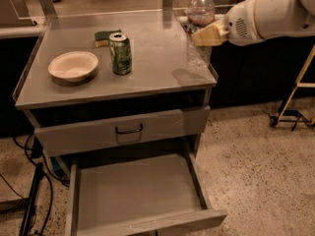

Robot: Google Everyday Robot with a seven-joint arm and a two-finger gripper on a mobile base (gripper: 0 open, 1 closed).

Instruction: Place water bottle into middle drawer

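Gripper (198, 36): clamped on water bottle (201, 11), upright at cabinet top (152, 53) right edge
Middle drawer (140, 193): pulled out, bottom bare

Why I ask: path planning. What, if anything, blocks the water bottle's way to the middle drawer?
Nothing visible. The gripper holds the water bottle above the cabinet top; the middle drawer stands open.

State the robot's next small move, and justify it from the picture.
Probably carry the water bottle out past the cabinet top's edge, if the grip is secure: the gripper is at its middle, it hangs near the cabinet top's edge, and the middle drawer lies open below.
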